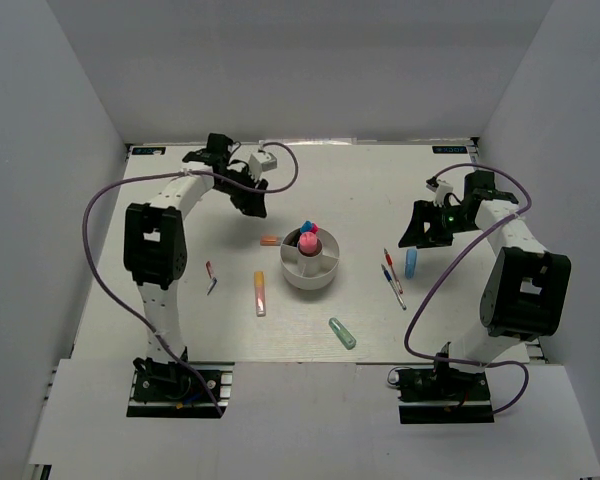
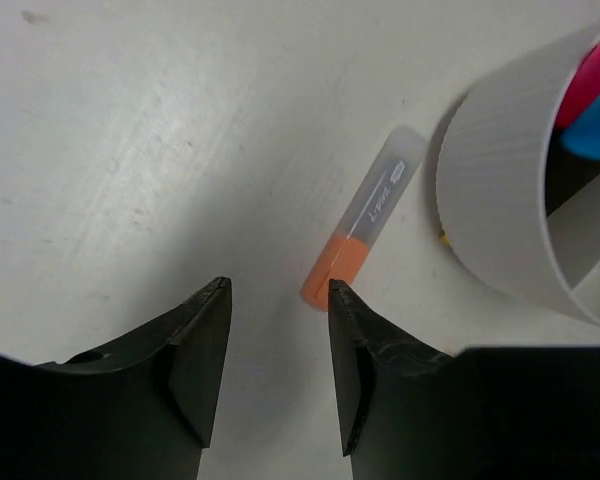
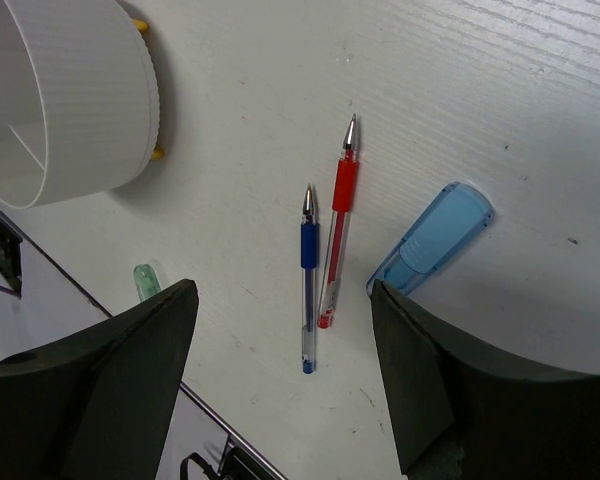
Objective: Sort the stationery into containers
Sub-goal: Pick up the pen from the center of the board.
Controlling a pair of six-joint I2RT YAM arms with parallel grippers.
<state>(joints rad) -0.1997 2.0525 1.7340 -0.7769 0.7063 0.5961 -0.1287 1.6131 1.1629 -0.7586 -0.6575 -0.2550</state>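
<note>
The round white cup (image 1: pixel 310 268) stands mid-table with a pink highlighter (image 1: pixel 306 242) upright in its central well and a blue one in a rear compartment. An orange highlighter (image 1: pixel 270 241) lies just left of the cup. My left gripper (image 1: pixel 252 205) hovers open behind it; in the left wrist view the orange highlighter (image 2: pixel 365 225) lies just ahead of the right fingertip of the left gripper (image 2: pixel 277 285), beside the cup wall (image 2: pixel 500 200). My right gripper (image 1: pixel 420 236) is open and empty above a red pen (image 3: pixel 338 225), a blue pen (image 3: pixel 307 275) and a blue highlighter (image 3: pixel 432 240).
An orange-pink marker (image 1: pixel 260 293) lies in front of the cup to the left. A mint-green highlighter (image 1: pixel 342 333) lies near the front edge. A small red pen (image 1: pixel 210 276) lies by the left arm. White walls enclose the table on three sides.
</note>
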